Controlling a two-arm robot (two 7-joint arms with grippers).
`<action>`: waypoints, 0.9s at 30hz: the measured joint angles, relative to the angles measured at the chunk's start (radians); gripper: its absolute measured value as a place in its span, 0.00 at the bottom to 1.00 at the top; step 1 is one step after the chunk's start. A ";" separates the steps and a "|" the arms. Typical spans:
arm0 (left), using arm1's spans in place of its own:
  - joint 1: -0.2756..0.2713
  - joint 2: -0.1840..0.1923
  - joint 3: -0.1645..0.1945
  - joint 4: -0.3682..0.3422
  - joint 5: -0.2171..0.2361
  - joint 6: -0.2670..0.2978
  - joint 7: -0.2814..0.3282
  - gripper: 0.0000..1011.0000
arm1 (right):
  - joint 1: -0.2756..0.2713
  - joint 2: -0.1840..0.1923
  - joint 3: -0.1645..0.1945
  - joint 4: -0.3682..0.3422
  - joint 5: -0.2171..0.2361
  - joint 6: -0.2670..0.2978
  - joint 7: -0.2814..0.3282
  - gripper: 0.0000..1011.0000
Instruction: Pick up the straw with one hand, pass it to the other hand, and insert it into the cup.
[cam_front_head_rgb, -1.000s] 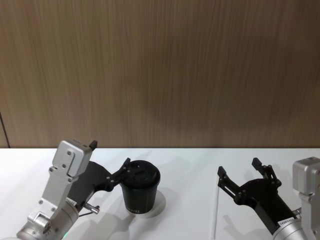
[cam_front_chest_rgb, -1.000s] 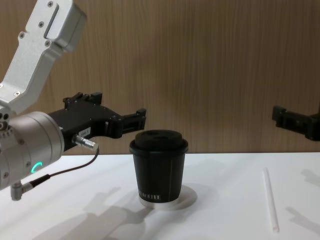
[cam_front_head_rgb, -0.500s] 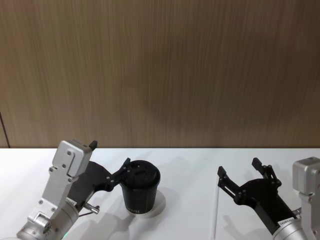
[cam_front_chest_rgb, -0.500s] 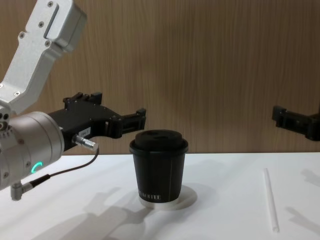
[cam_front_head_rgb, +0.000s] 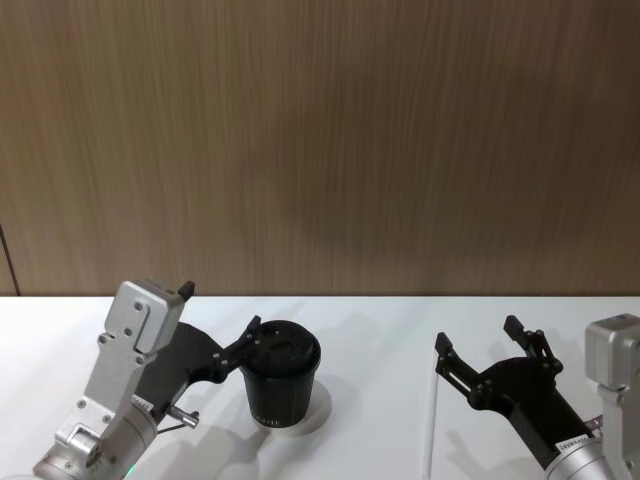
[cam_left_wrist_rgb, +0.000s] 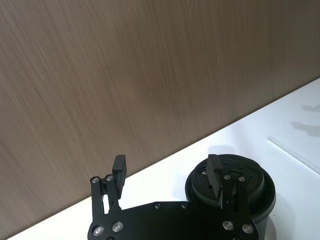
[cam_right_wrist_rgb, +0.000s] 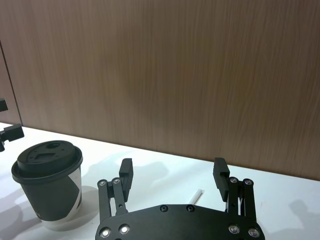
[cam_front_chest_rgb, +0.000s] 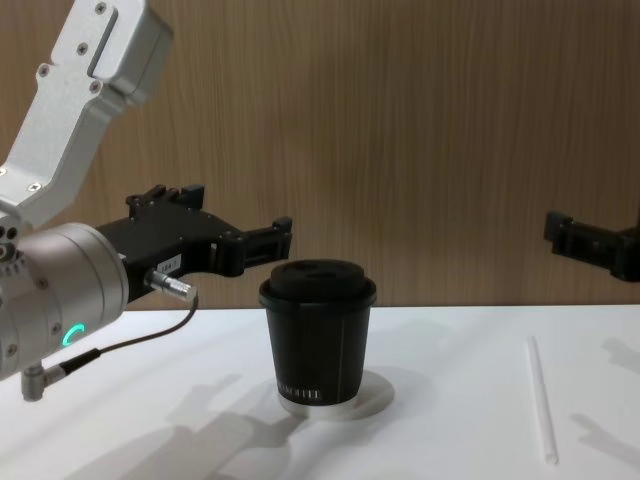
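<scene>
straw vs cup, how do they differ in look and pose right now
The straw is thin and white; the cup is wide and black. The straw lies flat on the table; the cup stands upright. Both are down at table level, neither lifted.

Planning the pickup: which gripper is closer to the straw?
The right gripper: it hangs open close above the straw, right of the cup. The left gripper hangs open at the cup's lid, on the cup's other side.
</scene>
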 joint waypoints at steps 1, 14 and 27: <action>0.000 0.000 0.000 0.000 0.000 0.000 0.000 0.99 | 0.000 0.000 0.000 0.000 0.000 0.000 0.000 0.99; 0.000 0.000 0.000 0.000 0.000 0.000 0.000 0.99 | 0.000 0.000 0.000 0.000 0.000 0.000 0.000 0.99; 0.000 0.000 0.000 0.000 0.000 0.000 0.000 0.99 | 0.000 0.000 0.000 0.000 0.000 0.000 0.000 0.99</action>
